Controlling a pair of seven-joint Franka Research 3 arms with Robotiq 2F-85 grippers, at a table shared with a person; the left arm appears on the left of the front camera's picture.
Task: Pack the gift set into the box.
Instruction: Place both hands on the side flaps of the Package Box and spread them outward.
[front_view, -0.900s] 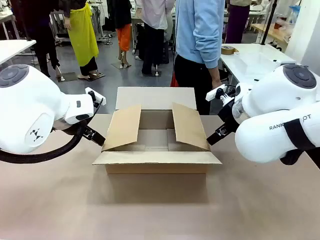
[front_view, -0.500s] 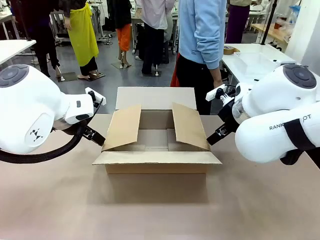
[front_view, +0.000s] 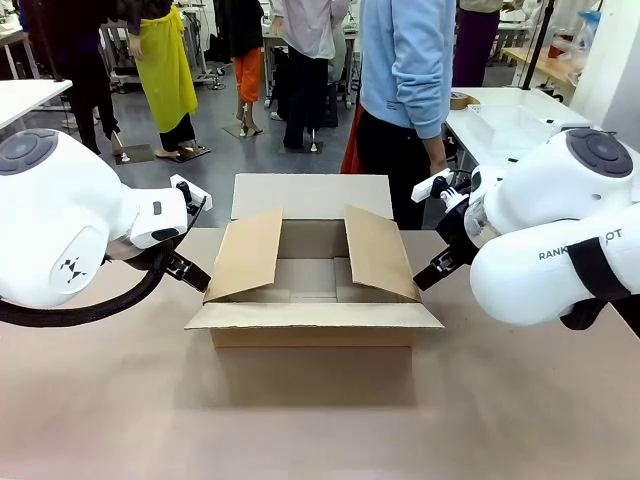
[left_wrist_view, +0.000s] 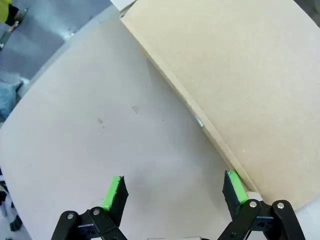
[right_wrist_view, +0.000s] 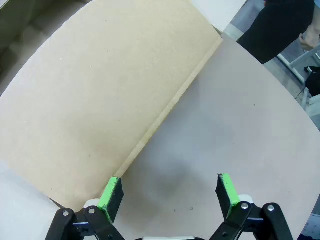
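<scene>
Tho open, box plain brn cardbd

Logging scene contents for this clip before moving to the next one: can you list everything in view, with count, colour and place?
Box: one, brown cardboard, centre of the table, flaps open.
Table: one, beige, under the box.
Side table: one, white, far right.
Tape roll: one, tan, on the side table.
Person: one, light blue top, standing at the far side.
Left arm: one, white, left of the box.
Right arm: one, white, right of the box.
Left end effector: one, black with green pads, open, by the left flap.
Right end effector: one, black with green pads, open, by the right flap.
</scene>
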